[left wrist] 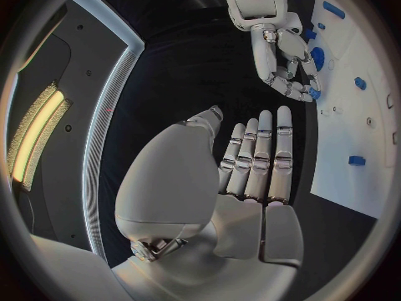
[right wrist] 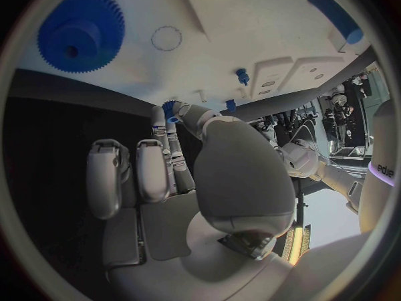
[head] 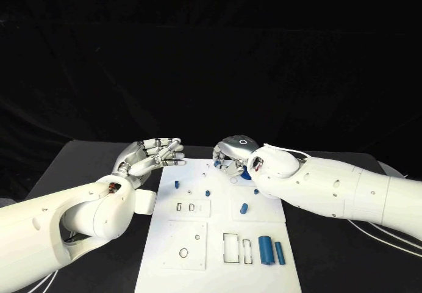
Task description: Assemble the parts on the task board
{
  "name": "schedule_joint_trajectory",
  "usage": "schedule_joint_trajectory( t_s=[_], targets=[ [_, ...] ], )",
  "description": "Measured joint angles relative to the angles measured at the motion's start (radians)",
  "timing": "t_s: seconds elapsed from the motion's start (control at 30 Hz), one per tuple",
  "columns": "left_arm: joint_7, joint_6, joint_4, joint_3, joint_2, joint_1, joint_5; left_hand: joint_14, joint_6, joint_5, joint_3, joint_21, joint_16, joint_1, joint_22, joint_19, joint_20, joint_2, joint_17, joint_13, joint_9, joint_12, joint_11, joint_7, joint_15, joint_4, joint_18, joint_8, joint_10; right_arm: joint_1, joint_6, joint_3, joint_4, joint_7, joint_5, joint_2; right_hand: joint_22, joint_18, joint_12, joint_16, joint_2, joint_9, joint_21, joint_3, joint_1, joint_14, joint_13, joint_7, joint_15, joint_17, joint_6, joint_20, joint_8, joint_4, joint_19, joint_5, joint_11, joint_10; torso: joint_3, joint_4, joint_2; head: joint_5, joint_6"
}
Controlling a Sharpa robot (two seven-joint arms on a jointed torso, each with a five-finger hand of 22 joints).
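Note:
The white task board (head: 224, 268) lies lengthwise in the middle of the table. My right hand (head: 234, 155) hovers over its far end with curled fingers, and thumb and finger pinch a small blue part (right wrist: 170, 106). A blue gear (right wrist: 79, 31) sits on the board just to the right of those fingers. My left hand (head: 151, 155) hangs off the board's far left corner, fingers straight and apart from everything, palm bare (left wrist: 250, 180). Small blue pegs (head: 177, 182) (head: 244, 209) stand on the board. Two blue cylinders (head: 266, 250) (head: 280, 252) lie near its right edge.
The board (left wrist: 359, 127) has several cut-out slots and a raised plate (head: 186, 244) on its near left. A white block (head: 146, 201) by the board's left edge is part of my left wrist. White cables (head: 369, 235) lie on the black table at the right.

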Motion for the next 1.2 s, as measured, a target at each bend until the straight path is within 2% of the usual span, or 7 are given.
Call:
schedule_joint_trajectory(
  t_s=[0.3, 0.7, 1.2],
  targets=[
    [-0.001, 0.002, -0.005, 0.000, 0.004, 0.001, 0.000, 0.000, 0.000, 0.000, 0.000, 0.000, 0.000, 0.000, 0.000, 0.000, 0.000, 0.000, 0.000, 0.000, 0.000, 0.000, 0.000, 0.000, 0.000, 0.000, 0.000, 0.000, 0.000, -0.006, -0.010, 0.000, -0.052, 0.008, 0.013, 0.054, 0.000, 0.000, -0.002, 0.004, 0.000, 0.000, 0.000, 0.000, 0.000, 0.000, 0.000, 0.001, 0.000, 0.002, -0.001, 0.000, 0.000, 0.000, 0.000, -0.004, 0.000, 0.000, 0.0000, 0.0020, 0.001, 0.009, -0.004],
    [-0.003, 0.003, -0.007, 0.000, 0.006, 0.002, 0.000, 0.000, 0.000, 0.000, 0.000, 0.000, 0.000, 0.000, 0.000, 0.000, 0.000, 0.000, 0.000, 0.000, 0.000, -0.004, 0.000, 0.000, 0.000, 0.000, 0.000, 0.000, 0.000, -0.010, -0.018, 0.000, -0.084, 0.018, 0.022, 0.079, 0.000, 0.000, -0.003, 0.003, 0.000, 0.000, 0.000, -0.001, 0.000, 0.000, -0.001, 0.001, 0.000, 0.004, -0.005, 0.000, 0.004, 0.000, 0.000, -0.005, 0.000, 0.000, 0.0001, -0.0005, 0.002, 0.015, -0.006],
    [-0.005, 0.005, -0.008, 0.000, 0.008, 0.004, 0.000, 0.000, 0.000, 0.000, 0.000, 0.000, 0.000, 0.000, 0.000, 0.000, 0.000, 0.000, 0.001, 0.000, 0.000, -0.004, 0.000, 0.000, 0.000, 0.000, 0.000, 0.000, 0.000, -0.015, -0.013, 0.000, -0.110, 0.022, 0.029, 0.100, 0.000, 0.000, -0.006, 0.012, -0.003, 0.000, 0.005, -0.001, -0.003, 0.000, -0.001, 0.003, 0.000, 0.013, -0.011, 0.000, 0.003, 0.000, 0.007, -0.006, 0.000, 0.000, -0.0003, 0.0008, 0.003, 0.016, -0.004]
  ],
)
